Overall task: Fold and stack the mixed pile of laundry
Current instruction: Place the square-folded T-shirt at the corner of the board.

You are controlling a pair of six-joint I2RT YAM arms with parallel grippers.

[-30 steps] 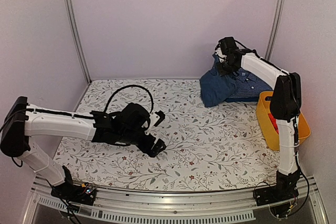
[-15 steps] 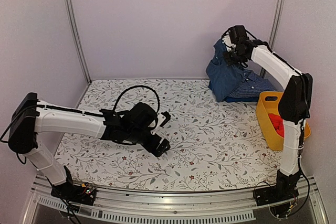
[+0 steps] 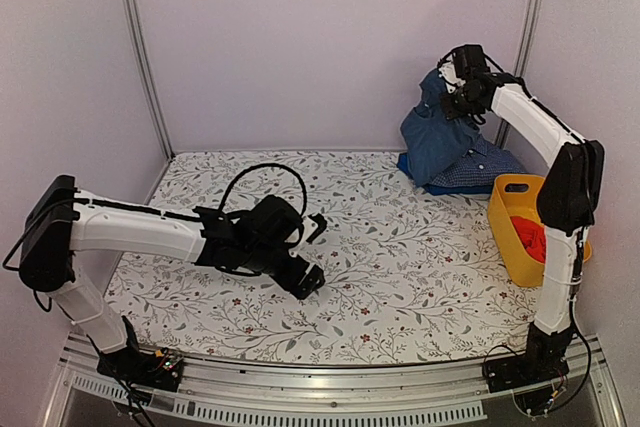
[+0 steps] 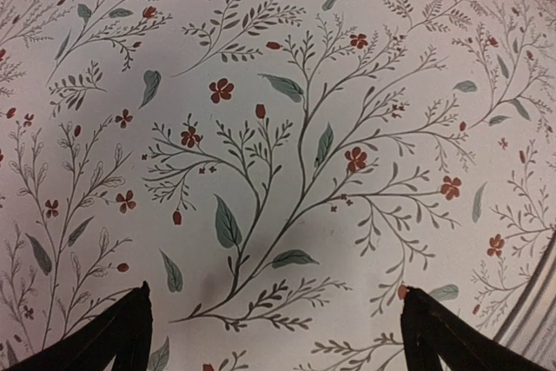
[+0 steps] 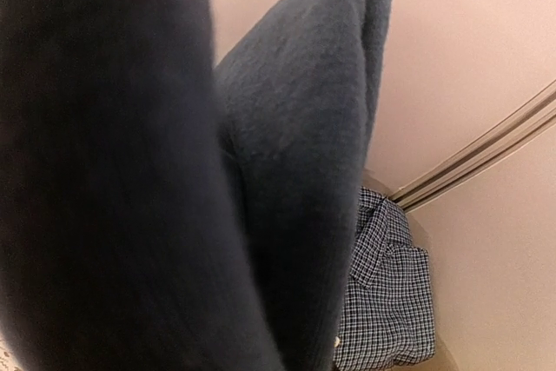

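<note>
Garment (image 3: pixel 438 137), dark navy, is hanging pinched in right fingers (image 3: pixel 458 93), right arm (image 3: pixel 535 132) stretching high over checked shirt (image 3: pixel 482 169); left fingers (image 3: pixel 311 278) are hovering spread wide above floral counter (image 3: pixel 400 277).

Left arm (image 3: pixel 130 234) and right arm (image 3: pixel 530 122) have white shells, black joints; left hand (image 3: pixel 313 252) black

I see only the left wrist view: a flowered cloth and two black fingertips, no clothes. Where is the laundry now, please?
Observer: The right pincer holds a dark blue garment hanging at the far right corner.
Operator: Is something under it?
Observer: Yes, a blue checked shirt lies on the table below it.
Operator: And the basket?
Observer: The yellow basket stands at the right edge, with a red cloth inside.
</note>
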